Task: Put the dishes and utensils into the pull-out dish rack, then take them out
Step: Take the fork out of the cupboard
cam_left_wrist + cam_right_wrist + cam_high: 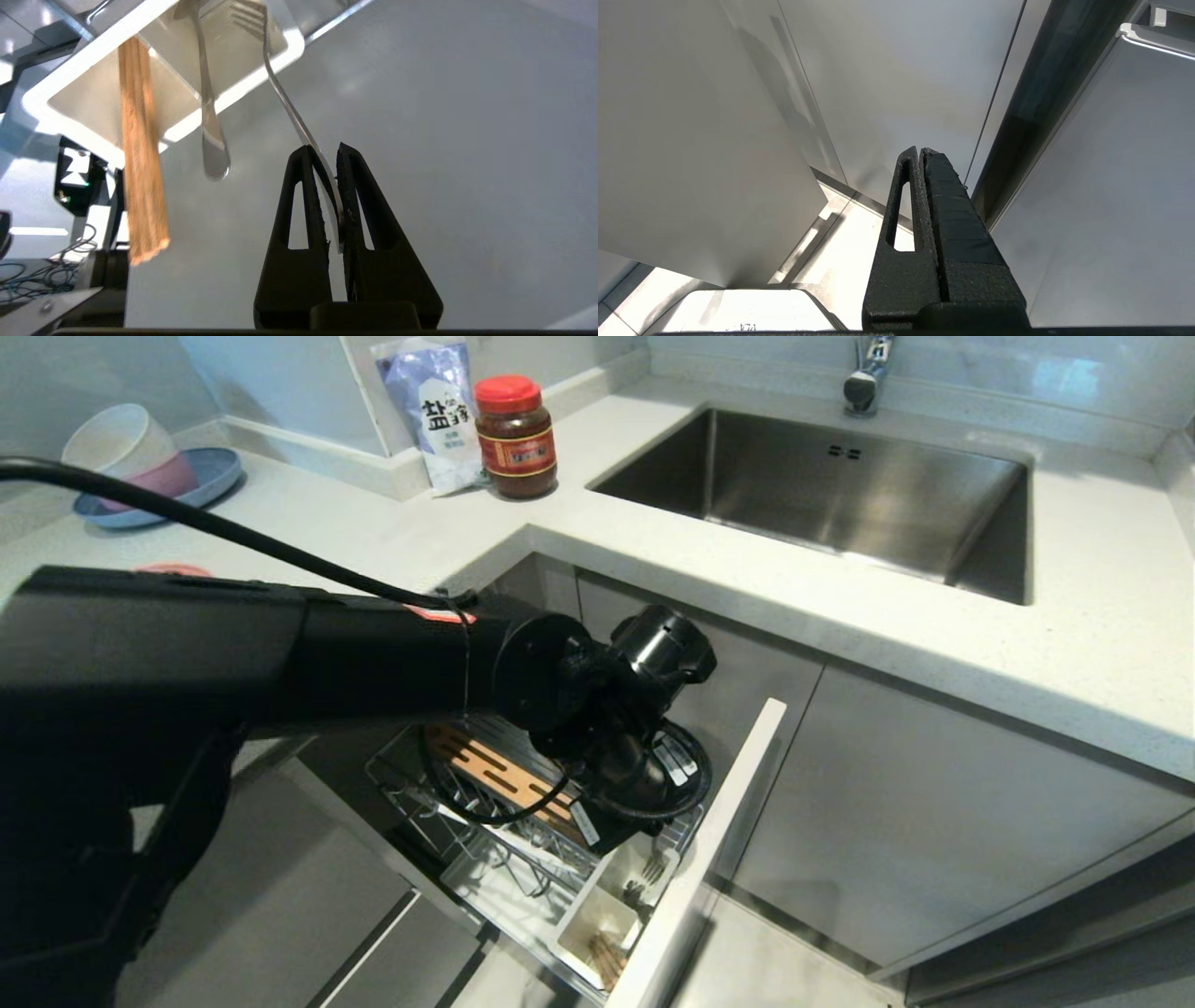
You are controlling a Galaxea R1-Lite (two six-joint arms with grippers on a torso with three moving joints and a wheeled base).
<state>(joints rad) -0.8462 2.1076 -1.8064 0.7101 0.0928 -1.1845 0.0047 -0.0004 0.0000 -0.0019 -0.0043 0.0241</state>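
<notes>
**Left pincer grips a fork handle over the cutlery cup of the pulled-out dish rack**

The head view shows a pale L-shaped surface with a steel sink set into it and a faucet behind. The black left arm crosses the picture from the left and reaches down into the dish rack, which is pulled out from under the corner. The rack holds a slotted wooden board and, against the front panel, a white cutlery cup with chopsticks in it. The arm's wrist hides its own pincer in this view.

Only the left wrist view shows the grip. The left pincer is clamped on the thin silver handle of a fork, whose tines are inside the cup. The chopsticks and a second silver utensil lean out of the same cup. The head of that second utensil cannot be made out.

The right wrist view shows the right pincer pressed closed on nothing, in front of plain grey cabinet doors, away from the rack.

At the back of the surface stand a blue-and-white bag printed with the character 盐, and a red-lidded jar whose red label is too small to read. At far left, stacked bowls sit on a blue plate.
</notes>
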